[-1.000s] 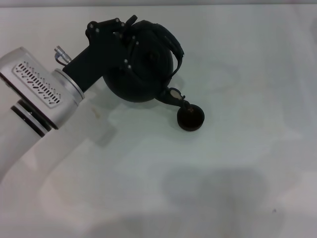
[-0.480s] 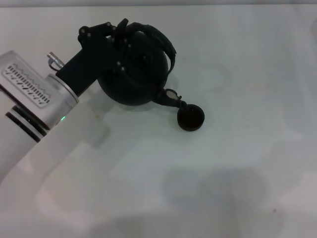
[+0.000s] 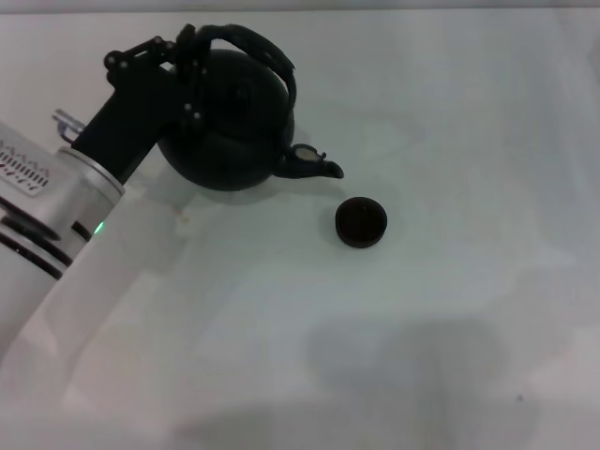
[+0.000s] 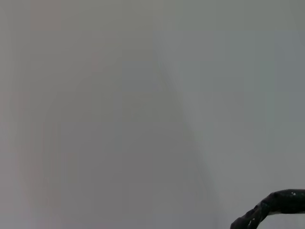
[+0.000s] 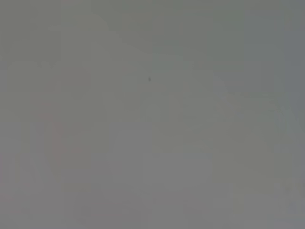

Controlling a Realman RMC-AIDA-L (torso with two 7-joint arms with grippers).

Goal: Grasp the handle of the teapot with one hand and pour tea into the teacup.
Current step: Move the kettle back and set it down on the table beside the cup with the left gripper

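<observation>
Teapot (image 3: 230, 131) sits at the far left of the white table (image 3: 450, 309), upright or close to it, spout (image 3: 314, 167) pointing toward the teacup (image 3: 361, 222) but clear of it, a visible gap between spout tip and cup rim. My left gripper (image 3: 192, 66) is at the left end of the handle (image 3: 258, 47), the arched hoop over the lid, and looks clamped on it; the fingers blend into the black pot, so I read the hold from the pose, not from seeing the pads. My left wrist view gives almost nothing, just a dark curved bit (image 4: 271, 210) in one corner that I take for part of the hoop. Right arm isn't in the head view, and its wrist view shows only blank surface, so nothing to report there. Handling, my judgement: the pot looks like heavy matte cast material, rigid, no give, and with liquid inside the load hangs well below the hoop, so it wants to swing and twist around the grip. The thick wrapped middle of the hoop is the best place to hold: rough, less slip, centred over the mass. I'm off to one side of that, so expect torque when tilting. The cup looks small, light and easy to knock or overfill; pour slow. Count: one teapot, one handle, one spout, one teacup, one gripper in view.
</observation>
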